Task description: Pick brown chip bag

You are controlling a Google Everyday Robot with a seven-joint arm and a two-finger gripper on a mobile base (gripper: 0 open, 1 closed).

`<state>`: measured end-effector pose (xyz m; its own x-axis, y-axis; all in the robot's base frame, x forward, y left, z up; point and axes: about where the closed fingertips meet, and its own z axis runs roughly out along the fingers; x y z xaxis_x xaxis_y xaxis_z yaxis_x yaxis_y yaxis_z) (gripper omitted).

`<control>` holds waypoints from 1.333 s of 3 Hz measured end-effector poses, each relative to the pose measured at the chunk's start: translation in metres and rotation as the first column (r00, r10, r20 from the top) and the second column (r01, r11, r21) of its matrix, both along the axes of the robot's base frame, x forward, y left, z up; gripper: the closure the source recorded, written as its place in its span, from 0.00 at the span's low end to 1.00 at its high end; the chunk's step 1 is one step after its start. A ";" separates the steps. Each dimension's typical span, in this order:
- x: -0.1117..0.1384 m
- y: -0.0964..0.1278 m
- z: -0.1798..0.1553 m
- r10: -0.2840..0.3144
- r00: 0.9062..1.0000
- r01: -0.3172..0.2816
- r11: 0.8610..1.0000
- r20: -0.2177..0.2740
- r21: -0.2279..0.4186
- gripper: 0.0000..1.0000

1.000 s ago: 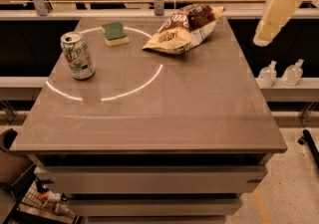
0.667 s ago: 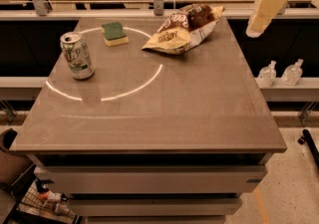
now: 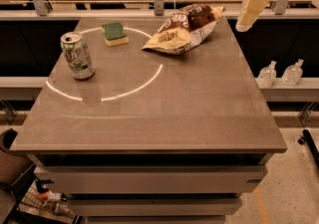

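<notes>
Claw [image 3: 244, 22] hangs right of brown chip bag [image 3: 182, 29]; sponge [image 3: 115, 34], can [image 3: 77, 55] farther left.

Hand [image 3: 253, 4] top right, upper part beyond the edge

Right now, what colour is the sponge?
The sponge has a green top and yellow base, per the camera view. The gripper hangs near the table, far right.

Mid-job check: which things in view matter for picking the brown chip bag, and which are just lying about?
For the job:
- brown chip bag, lying near the far edge of the table
- gripper, in the air right of the bag, not touching it

Lying about:
- soda can, upright at the left
- green-and-yellow sponge
- two small bottles on the ledge to the right
</notes>
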<state>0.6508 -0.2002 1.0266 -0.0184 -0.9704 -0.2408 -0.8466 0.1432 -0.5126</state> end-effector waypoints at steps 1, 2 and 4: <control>0.015 0.028 -0.014 0.111 0.994 -0.110 0.989 -0.003 0.096 0.00; 0.017 0.029 -0.015 0.109 0.994 -0.108 0.990 -0.005 0.093 0.00; 0.050 0.090 -0.045 0.147 0.989 -0.148 0.982 0.017 0.121 0.00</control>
